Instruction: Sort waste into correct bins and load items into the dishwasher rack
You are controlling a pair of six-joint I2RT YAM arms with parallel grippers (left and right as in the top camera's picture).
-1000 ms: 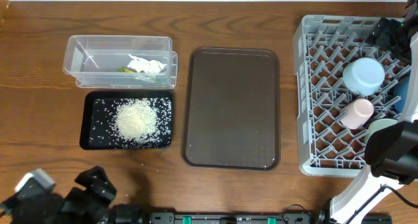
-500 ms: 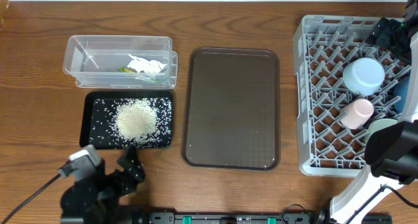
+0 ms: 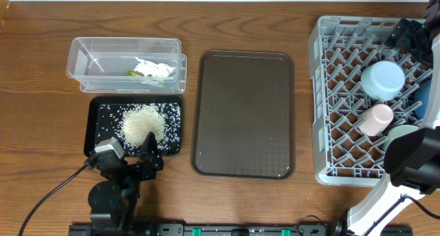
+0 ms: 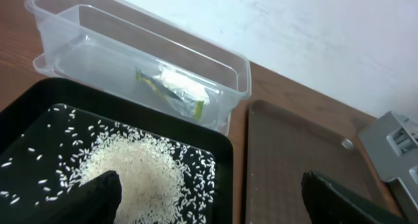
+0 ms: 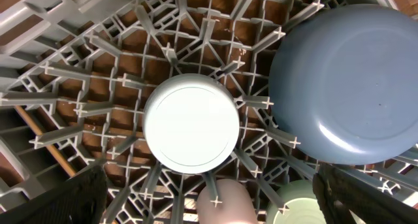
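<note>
Rice (image 3: 143, 126) lies heaped in the shallow black tray (image 3: 88, 129), with loose grains scattered around the heap, as the left arm (image 3: 110, 198) reaches in from the near edge of the wooden table (image 3: 41, 126). The left gripper (image 4: 209, 198) hangs low over the tray's near side and looks toward the far wall. Its fingers (image 4: 98, 194) are spread wide with nothing between them. One dark fingertip overlaps the edge of the heap in the wrist view; whether it touches the grains cannot be told.

Just behind the tray, the clear tub (image 3: 75, 64) holds the crumpled tissue (image 3: 152, 67) and the yellow-green wrapper (image 3: 130, 73). A brown serving tray (image 3: 244, 112) lies between the bins and the grey dishwasher rack (image 3: 317, 98).

From the near edge, the right arm (image 3: 412, 160) reaches along the right side of the rack. The right gripper (image 5: 209, 185) points straight down over it from above, fingers wide apart and gripping nothing. On the pegs below sit the upturned light-blue bowl (image 3: 382, 79), the pink cup (image 3: 376, 119) just nearer, the mint bowl (image 3: 404, 133) beside the cup, and the dark-blue bowl (image 5: 346, 80), bottom up, which the arm hides in the overhead view.
</note>
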